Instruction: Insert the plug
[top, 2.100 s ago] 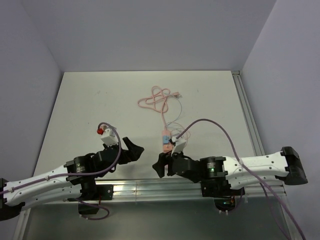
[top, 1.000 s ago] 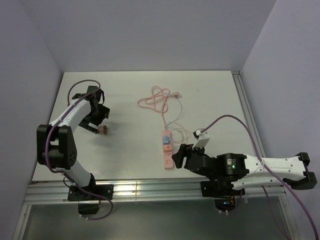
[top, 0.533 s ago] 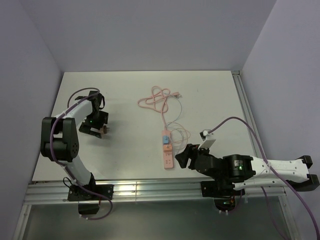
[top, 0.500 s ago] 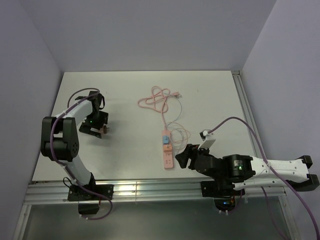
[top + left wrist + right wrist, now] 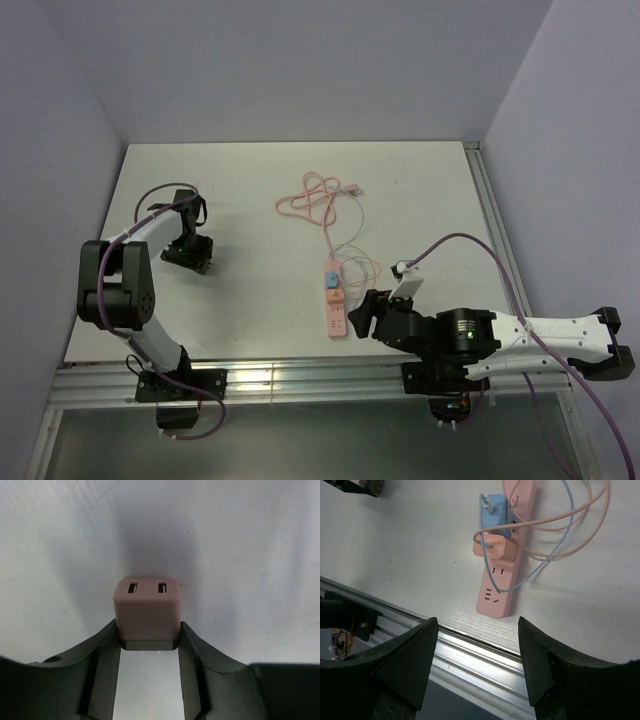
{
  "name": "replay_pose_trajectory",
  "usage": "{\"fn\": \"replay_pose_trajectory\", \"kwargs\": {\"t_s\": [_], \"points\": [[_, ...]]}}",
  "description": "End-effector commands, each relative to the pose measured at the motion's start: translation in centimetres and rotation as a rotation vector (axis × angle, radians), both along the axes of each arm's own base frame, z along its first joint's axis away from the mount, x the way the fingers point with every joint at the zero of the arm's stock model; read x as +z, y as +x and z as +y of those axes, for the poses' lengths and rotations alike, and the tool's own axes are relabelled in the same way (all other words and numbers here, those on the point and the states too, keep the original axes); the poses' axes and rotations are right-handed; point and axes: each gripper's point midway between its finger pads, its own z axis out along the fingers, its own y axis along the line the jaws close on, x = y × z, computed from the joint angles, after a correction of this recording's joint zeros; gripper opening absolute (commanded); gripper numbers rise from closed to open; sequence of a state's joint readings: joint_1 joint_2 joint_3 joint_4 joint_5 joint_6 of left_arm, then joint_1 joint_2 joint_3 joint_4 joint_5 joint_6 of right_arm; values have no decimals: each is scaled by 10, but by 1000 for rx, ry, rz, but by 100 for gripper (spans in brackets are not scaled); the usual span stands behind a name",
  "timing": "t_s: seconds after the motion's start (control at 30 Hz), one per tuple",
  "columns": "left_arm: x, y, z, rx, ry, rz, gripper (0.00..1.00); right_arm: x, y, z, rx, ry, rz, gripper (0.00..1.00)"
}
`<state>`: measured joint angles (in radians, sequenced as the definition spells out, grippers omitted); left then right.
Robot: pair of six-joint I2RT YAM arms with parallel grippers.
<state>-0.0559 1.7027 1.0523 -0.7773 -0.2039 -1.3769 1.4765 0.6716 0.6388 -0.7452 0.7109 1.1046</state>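
A dusty-pink plug (image 5: 147,607) with two slots in its face stands on the white table, and my left gripper (image 5: 148,632) is shut on it, one black finger against each side. In the top view my left gripper (image 5: 189,254) sits at the table's left and hides the plug. The pink power strip (image 5: 336,303) lies near the front edge, with a blue adapter (image 5: 496,516) and a pink adapter (image 5: 490,547) plugged in and free sockets (image 5: 496,584) at its near end. My right gripper (image 5: 363,314) hovers open beside the strip's near end, with nothing between its fingers (image 5: 420,655).
A pink cable (image 5: 318,195) lies coiled at the back middle, and thin cords loop over the strip (image 5: 506,555). An aluminium rail (image 5: 300,378) runs along the table's front edge. Grey walls close in the left, back and right.
My left gripper came down over the plug and closed on it, hiding it in the top view. My right gripper shifted slightly right near the strip.
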Motion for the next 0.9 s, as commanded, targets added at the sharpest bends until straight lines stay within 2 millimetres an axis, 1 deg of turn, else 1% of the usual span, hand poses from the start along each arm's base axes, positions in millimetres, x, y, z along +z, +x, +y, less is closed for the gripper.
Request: {"fn": "replay_pose_trajectory", "kwargs": {"t_s": [0.0,0.03,0.07,0.1,0.13,0.17,0.2,0.23,0.27,0.3,0.33,0.37,0.4,0.43,0.47,0.5,0.53,0.57,0.6,0.63,0.7,0.73,0.77,0.8,0.83,0.87], "points": [[34,12,-4,-124,46,-137,0,20,3,6,-11,23,-10,72],[54,16,-11,-206,89,-211,0,21,1,8,-1,31,-2,73],[66,18,-16,-239,109,-256,0,20,0,11,8,34,3,73],[76,18,-25,-294,117,-304,0,21,-2,13,27,35,0,73],[104,20,-35,-407,134,-412,0,24,-3,19,43,58,-2,74],[116,20,-64,-514,100,-502,0,27,-5,23,65,70,3,75],[132,19,-81,-586,78,-584,0,31,-7,25,90,71,-4,75],[162,7,-110,-741,43,-718,0,35,-7,28,100,82,-5,75],[176,7,-132,-825,-6,-845,0,43,-9,31,127,95,1,76],[190,-11,-160,-945,-128,-927,0,46,-8,32,126,103,4,76],[212,-29,-175,-1025,-183,-1032,0,50,-8,34,137,114,8,76],[219,-37,-188,-1080,-236,-1119,0,53,-14,38,181,125,33,76],[226,-60,-206,-1182,-345,-1160,1,53,-10,38,178,124,45,76],[236,-74,-218,-1252,-389,-1215,0,56,-12,43,206,145,58,76],[233,-87,-226,-1308,-430,-1223,0,58,-13,46,232,152,73,76],[236,-97,-233,-1368,-440,-1252,0,59,-19,52,301,163,102,76],[235,-115,-246,-1434,-470,-1256,0,60,-9,49,274,174,108,76],[231,-124,-252,-1465,-472,-1254,0,66,-5,48,277,185,101,77],[226,-133,-258,-1507,-467,-1250,0,72,-6,48,295,210,106,77],[225,-150,-270,-1549,-472,-1252,0,78,1,45,276,231,96,78],[220,-163,-281,-1596,-444,-1257,0,93,1,45,301,263,81,80],[220,-183,-293,-1658,-467,-1257,0,94,3,44,301,263,80,80],[219,-181,-296,-1649,-415,-1244,0,101,6,42,294,268,71,81],[212,-185,-302,-1686,-385,-1222,0,97,7,40,295,243,78,82],[208,-202,-311,-1744,-390,-1204,0,101,10,39,288,239,72,82],[210,-198,-313,-1729,-326,-1197,0,99,11,38,280,227,74,82]]}}
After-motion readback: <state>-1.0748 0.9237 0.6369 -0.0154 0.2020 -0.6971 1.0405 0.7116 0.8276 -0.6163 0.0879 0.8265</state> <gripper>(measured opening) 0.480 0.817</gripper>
